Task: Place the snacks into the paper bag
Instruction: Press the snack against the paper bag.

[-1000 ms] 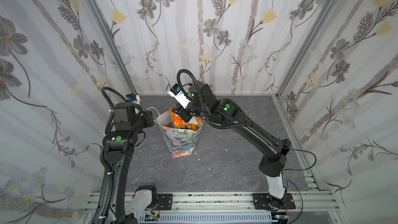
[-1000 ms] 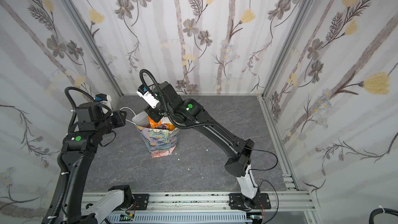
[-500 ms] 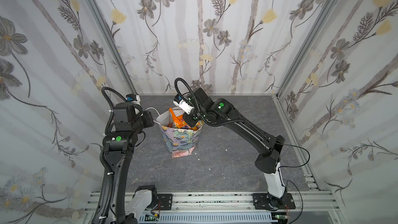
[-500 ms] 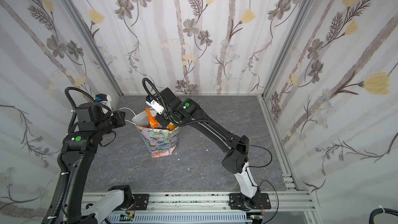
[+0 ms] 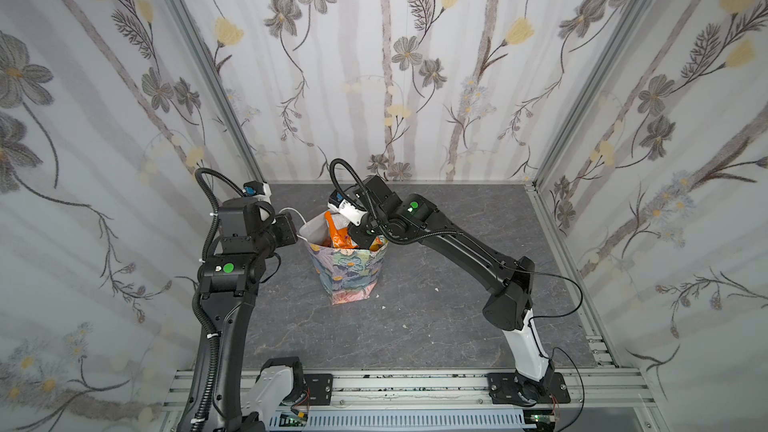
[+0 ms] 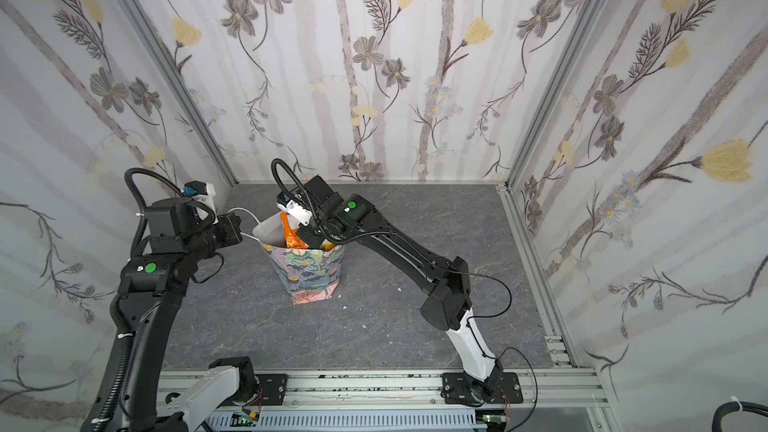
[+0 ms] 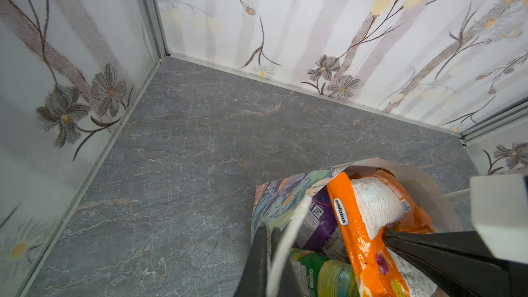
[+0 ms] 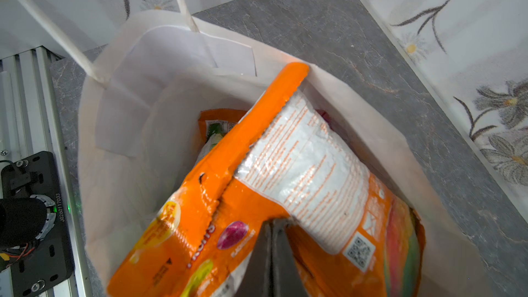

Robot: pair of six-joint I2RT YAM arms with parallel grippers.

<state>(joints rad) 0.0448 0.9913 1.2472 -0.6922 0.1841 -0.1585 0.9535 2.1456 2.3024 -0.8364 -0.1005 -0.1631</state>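
The paper bag (image 5: 351,274) stands mid-frame in both top views, an orange packet (image 8: 200,201) poking above its rim. Our right pincer (image 8: 271,225) is closed against that packet and our left pincer (image 7: 266,230) is closed at the rim; we judge a careless pull could topple the bag.

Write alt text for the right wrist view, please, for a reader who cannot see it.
The right gripper, jaws shut, rests its tips against an orange packet standing slanted in the open, white-lined paper bag, above other packets. Grey table surrounds the bag.
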